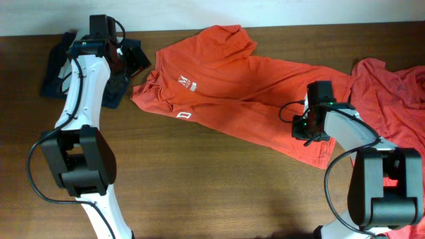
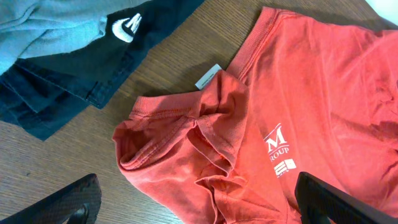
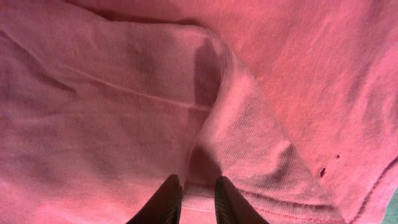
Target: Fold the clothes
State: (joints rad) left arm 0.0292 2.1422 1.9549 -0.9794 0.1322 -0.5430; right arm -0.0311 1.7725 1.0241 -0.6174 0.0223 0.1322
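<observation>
**Step in hand:** draw the T-shirt (image 1: 246, 93) flat before the 1st fold. It lies diagonally across the middle of the worktop (image 1: 199, 192), collar toward the left arm and hem end toward the right arm. A second T-shirt (image 1: 395, 89) is heaped at the right edge.

**State of the arms**
- The right fingers (image 3: 166, 200) are slightly apart over a raised ridge of cloth near the hem end (whether 1 layer or 2 cannot be told).
- The left fingers (image 2: 74, 200) are fully released above the bunched collar (image 2: 161, 109), grasping nothing.

**Recommended procedure**
1. The right arm closes on the cloth and pulls outward, low over the worktop.
2. The left arm descends on the collar, avoiding the dark garment (image 2: 74, 81) just beside it.
3. The 2 arms tension the cloth evenly.
</observation>
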